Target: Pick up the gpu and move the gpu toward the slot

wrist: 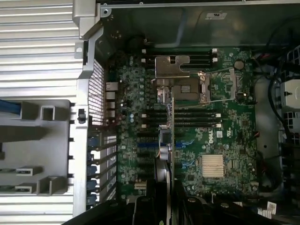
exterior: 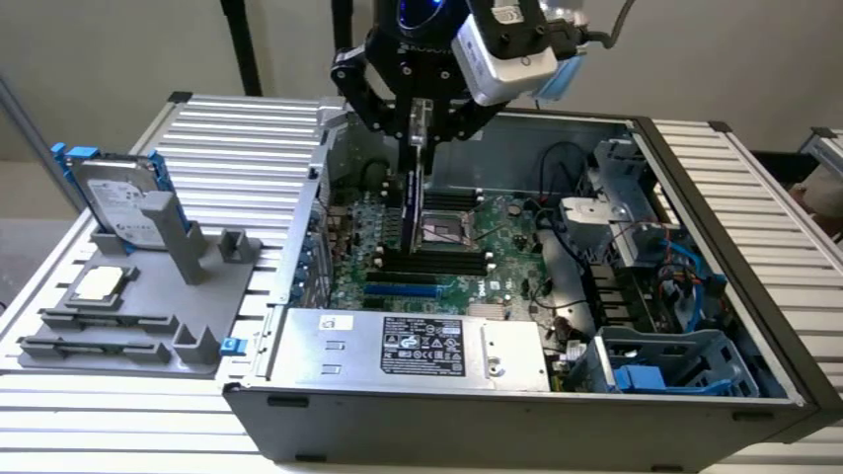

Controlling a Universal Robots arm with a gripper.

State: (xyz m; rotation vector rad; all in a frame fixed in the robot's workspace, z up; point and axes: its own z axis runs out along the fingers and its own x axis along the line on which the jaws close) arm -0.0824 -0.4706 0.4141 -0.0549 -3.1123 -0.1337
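exterior view, top centre of the frame: the gripper (exterior: 419,118) hangs above the open computer case (exterior: 737,326), its black fingers (exterior: 382,109) closed on the gpu (exterior: 413,188), which it holds edge-on and upright so that the card drops as a thin dark strip toward the motherboard (exterior: 500,252). the card's lower edge sits over the row of black memory slots in the middle of the frame, and whether it touches the board cannot be told. at the left of the frame a grey fixture tray (exterior: 118,316) rests on the ribbed table (exterior: 251,138); a silver hard drive (exterior: 118,202) with blue rails stands upright in it, and a small square silver chip (exterior: 103,284) lies flat just below the drive. the power supply (exterior: 409,346) with its black label fills the lower centre. in the wrist view the gripper (wrist: 167,197) rises from the bottom centre, clamped on the gpu (wrist: 171,126), which runs as a narrow vertical line up the middle, with its silver bracket (wrist: 169,68) spread above the cpu socket (wrist: 187,89) on the green motherboard (wrist: 225,136).
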